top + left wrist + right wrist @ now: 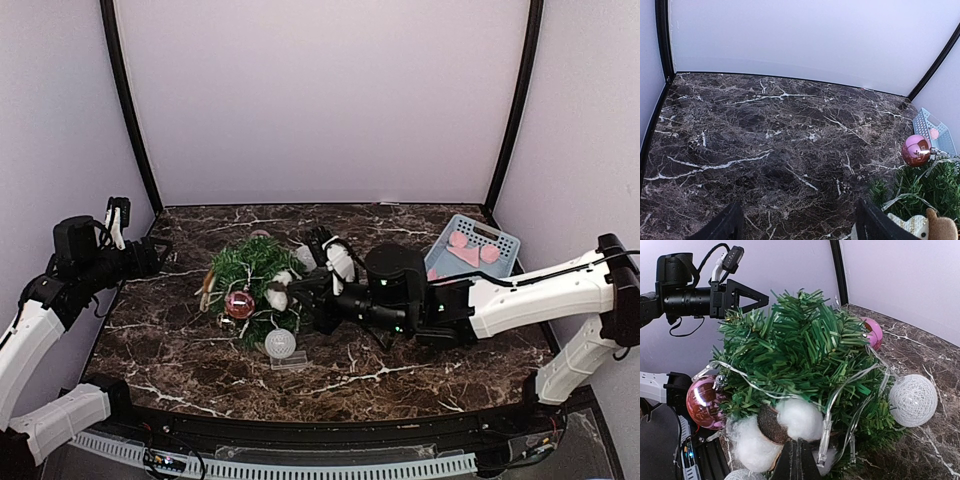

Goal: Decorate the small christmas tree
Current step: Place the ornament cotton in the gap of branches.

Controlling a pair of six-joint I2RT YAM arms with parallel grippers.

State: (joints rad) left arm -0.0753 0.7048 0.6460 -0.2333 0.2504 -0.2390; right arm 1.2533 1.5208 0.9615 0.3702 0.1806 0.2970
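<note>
Marble counter [400,370], top view: small christmas tree [250,270] centre-left, my right claw [295,292] closed tight against it. Left wrist: left claw [797,227] spread wide, empty, bottom edge. Right wrist: cottony ornament [797,420] at fingertips; I'd tuck it deeper.

Bushy small christmas tree [250,272] (pink baubles [239,303] hung), left-centre on table [400,372].

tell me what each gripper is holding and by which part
Left gripper: open, nothing held. Right gripper: shut at the small christmas tree by a white cotton puff; whether it pinches anything cannot be told.
</note>
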